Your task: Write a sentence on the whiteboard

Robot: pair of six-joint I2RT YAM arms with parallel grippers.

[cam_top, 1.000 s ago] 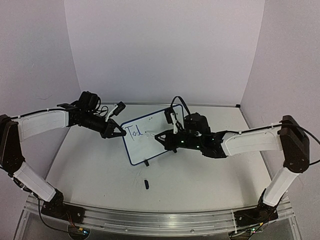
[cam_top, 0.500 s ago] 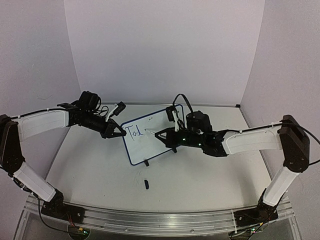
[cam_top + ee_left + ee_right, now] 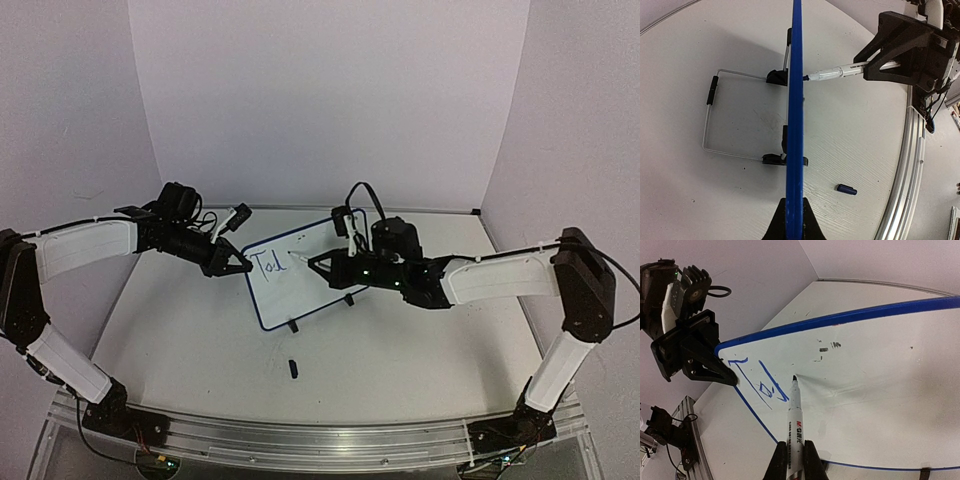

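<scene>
Moved: my right hand (image 3: 318, 262) now sits further toward the left of the overhead frame than it did a second ago, carrying the marker (image 3: 300, 258) across the whiteboard (image 3: 300, 295) to a spot just right of the existing letters. My left hand (image 3: 235, 264) is unchanged, clamped on the board's left rim and steadying it.

Finding: the sentence (image 3: 267, 263) so far reads only "Tod", in the upper left of the board face. I judge the task barely begun, with the tip now placed for the next letter.

State of hands: the right hand is closed on the marker barrel, with the tip pointing away from the palm. The left hand is closed on the board edge.

Position of the board: it stands tilted back on its clip feet, centre of the tabletop (image 3: 180, 340), between the two hands.

Differences between views:
- The left wrist view shows the board edge-on as a blue line. Only there do I see the wire stand (image 3: 710, 120) behind it, and the marker tip appearing to meet the writing face.
- The right wrist view shows the strokes themselves and the tip just right of the "d". Contact is harder to confirm there.
- The overhead and left wrist views both show the marker cap (image 3: 293, 368) lying loose on the tabletop below the board. The right wrist view does not show it.
</scene>
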